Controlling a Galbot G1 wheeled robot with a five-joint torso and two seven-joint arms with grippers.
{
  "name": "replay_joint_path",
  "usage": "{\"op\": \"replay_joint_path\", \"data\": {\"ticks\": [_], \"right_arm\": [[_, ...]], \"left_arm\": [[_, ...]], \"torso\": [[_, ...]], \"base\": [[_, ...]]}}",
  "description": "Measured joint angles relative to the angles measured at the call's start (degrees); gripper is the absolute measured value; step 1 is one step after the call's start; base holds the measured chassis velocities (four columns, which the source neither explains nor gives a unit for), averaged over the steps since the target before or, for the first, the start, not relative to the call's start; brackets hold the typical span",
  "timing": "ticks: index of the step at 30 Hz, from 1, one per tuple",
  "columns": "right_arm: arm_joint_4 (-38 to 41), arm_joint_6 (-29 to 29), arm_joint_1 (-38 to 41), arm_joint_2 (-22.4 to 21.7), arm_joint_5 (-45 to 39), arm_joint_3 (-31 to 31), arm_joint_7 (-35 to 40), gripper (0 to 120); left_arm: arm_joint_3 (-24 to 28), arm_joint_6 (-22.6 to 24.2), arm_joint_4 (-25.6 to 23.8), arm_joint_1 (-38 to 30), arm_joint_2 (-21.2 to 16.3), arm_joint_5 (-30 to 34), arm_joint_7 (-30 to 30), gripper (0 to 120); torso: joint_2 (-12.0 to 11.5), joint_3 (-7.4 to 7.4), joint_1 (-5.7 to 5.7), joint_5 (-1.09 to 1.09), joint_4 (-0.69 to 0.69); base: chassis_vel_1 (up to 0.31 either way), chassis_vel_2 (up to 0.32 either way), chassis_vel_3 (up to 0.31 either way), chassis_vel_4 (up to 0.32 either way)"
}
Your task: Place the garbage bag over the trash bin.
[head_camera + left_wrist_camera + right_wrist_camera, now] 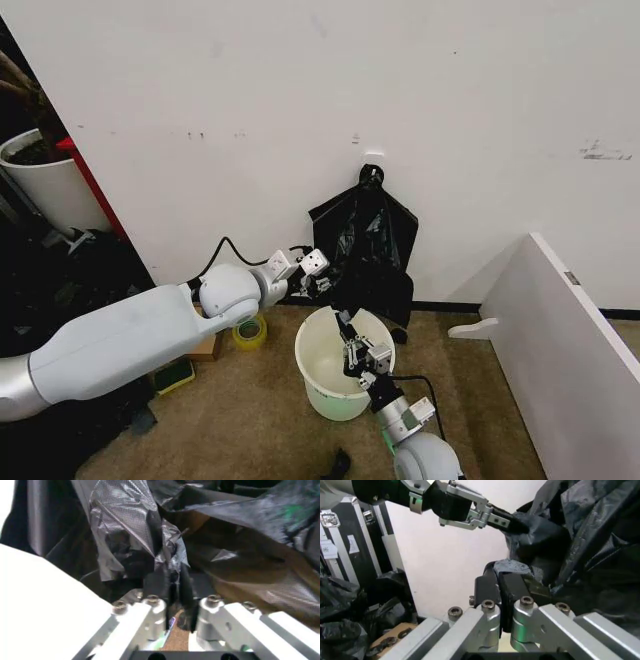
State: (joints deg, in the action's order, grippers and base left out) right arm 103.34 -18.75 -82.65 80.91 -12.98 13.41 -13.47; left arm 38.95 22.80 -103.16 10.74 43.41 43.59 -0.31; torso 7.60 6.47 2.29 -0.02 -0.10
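Observation:
The glossy, crinkled black garbage bag (364, 238) hangs against the wall just above and behind the trash bin (322, 392), a round white bucket on the brown floor. My left gripper (322, 284) is at the bag's lower left edge, shut on a fold of the black plastic (131, 532); the left wrist view shows the film pinched between its fingers (156, 588). My right gripper (346, 326) reaches up over the bin's mouth. It is shut, with a bit of bag (512, 566) caught at its tips. The right wrist view also shows the left gripper (516, 523) clamped on the bag.
A flat black bag bundle (398, 218) hangs by its knot from a wall hook (372, 160). A white panel (565, 345) stands to the right. A yellow tape roll (250, 332), a green box (172, 376) and a white plant pot (48, 188) are on the left.

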Motion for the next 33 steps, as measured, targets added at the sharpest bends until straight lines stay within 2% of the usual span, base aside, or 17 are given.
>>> {"op": "replay_joint_path", "data": {"ticks": [1, 5, 10, 13, 18, 21, 23, 27, 28, 30, 33], "right_arm": [[0.1, 0.0, 0.0, 0.0, 0.0, 0.0, 0.0, 0], [0.4, 0.1, -0.1, 0.0, 0.0, 0.0, 0.1, 0], [1.2, 0.3, -0.3, 0.0, 0.0, -0.2, 0.6, 0], [1.9, 0.5, -0.6, 0.0, 0.2, -0.2, 0.9, 0], [6.2, 2.2, -2.9, -1.2, 3.7, -0.2, 3.4, 20], [9.0, 4.0, -4.8, -2.6, 6.7, 0.2, 6.6, 33], [9.4, 4.4, -5.0, -2.8, 6.8, 0.3, 7.1, 34], [14.2, 7.6, -7.3, -4.7, 5.6, 1.6, 11.2, 53], [14.2, 7.6, -7.3, -4.7, 5.6, 1.6, 11.2, 53], [15.5, 8.6, -7.4, -5.8, 5.3, 2.0, 12.5, 61], [18.3, 13.8, -5.5, -9.2, 2.8, 1.5, 15.1, 77]], "left_arm": [[-1.2, -0.6, 0.0, 1.0, 0.0, 0.1, -0.4, 1], [-5.1, -2.7, -0.2, 4.6, -0.2, 0.8, -1.7, 0], [-12.2, -10.0, -2.1, 13.9, -0.9, 2.8, -3.8, 0], [-14.2, -12.7, -2.6, 16.6, -0.9, 2.8, -4.1, 0], [-19.9, -20.5, -2.9, 24.0, 0.2, 0.1, -5.0, 0], [-21.7, -22.8, -2.1, 26.2, 0.9, -2.4, -5.2, 0], [-21.9, -23.0, -2.0, 26.5, 1.0, -2.7, -5.2, 0], [-23.0, -24.0, -1.6, 28.5, 1.6, -4.7, -5.2, 0], [-23.0, -24.0, -1.6, 28.5, 1.6, -4.7, -5.2, 0], [-23.2, -24.3, -1.4, 28.9, 1.8, -5.3, -5.2, 0], [-23.3, -24.6, -1.1, 29.3, 2.0, -5.6, -5.3, 0]], "torso": [[0.0, 0.0, 0.0, 0.0, 0.0], [0.0, 0.0, 0.0, 0.0, 0.0], [0.0, 0.0, 0.0, -0.01, 0.02], [0.0, 0.0, 0.0, -0.01, 0.01], [0.0, -0.01, 0.0, 0.0, 0.01], [0.0, -0.01, 0.0, 0.0, 0.0], [0.0, -0.01, 0.0, 0.0, 0.0], [0.0, -0.01, 0.0, 0.0, 0.0], [0.0, -0.01, 0.0, 0.0, 0.0], [0.0, -0.01, 0.0, 0.0, 0.0], [0.0, -0.01, 0.0, 0.0, -0.01]], "base": [[0.0, 0.0, 0.0, 0.0], [0.0, 0.0, 0.0, 0.0], [0.0, 0.0, 0.0, 0.0], [0.0, 0.0, 0.0, 0.0], [0.0, 0.0, 0.0, 0.0], [0.0, 0.0, 0.0, 0.0], [0.0, 0.0, 0.0, 0.0], [0.0, 0.0, 0.0, 0.0], [0.0, 0.0, 0.0, 0.0], [0.0, 0.0, 0.0, 0.0], [0.0, 0.0, 0.0, 0.0]]}}
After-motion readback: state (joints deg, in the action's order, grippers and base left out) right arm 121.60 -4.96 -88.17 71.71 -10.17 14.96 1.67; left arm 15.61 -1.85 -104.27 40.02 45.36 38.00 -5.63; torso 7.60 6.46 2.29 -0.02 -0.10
